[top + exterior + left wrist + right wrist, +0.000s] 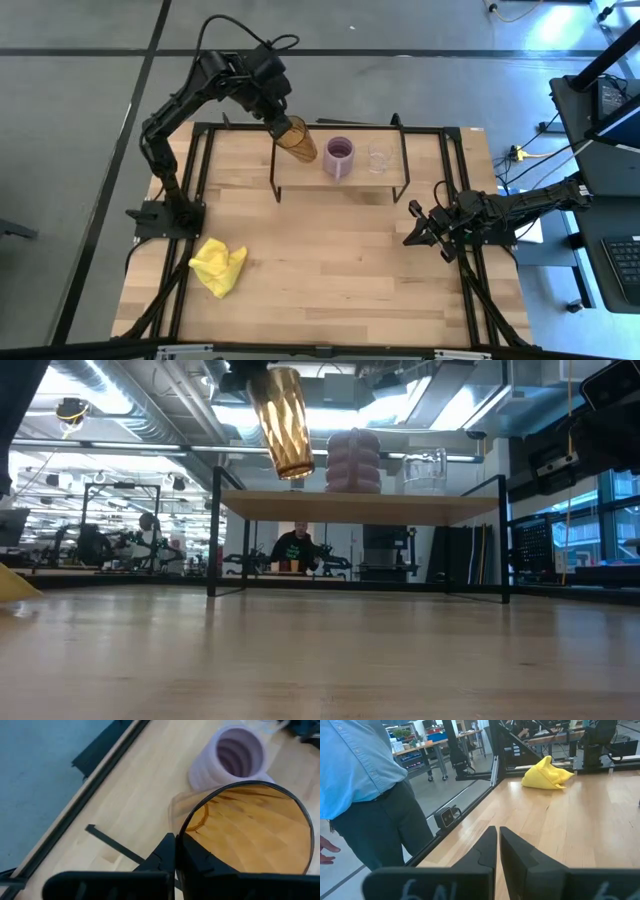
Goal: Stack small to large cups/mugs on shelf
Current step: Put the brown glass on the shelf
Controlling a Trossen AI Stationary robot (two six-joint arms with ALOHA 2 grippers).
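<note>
We count three vessels, one shelf (340, 183), one yellow cloth (219, 266). Left gripper (281, 127) fingers clamped on amber tumbler (297, 139) rim, tumbler tilted above shelf's left end. Just beyond fingers: purple mug (339, 158), then clear cup (378, 159), both on shelf. Right gripper (420, 227) fingers together, empty. We see writing on the right gripper's fingers.

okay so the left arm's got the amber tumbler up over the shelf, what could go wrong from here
1. The left gripper pinches only the rim of the tilted tumbler; the glass could slip and drop.
2. The tumbler hangs at the shelf's end, so it might land on the edge.
3. The purple mug stands close by; a swing could knock it toward the glass cup.
</note>
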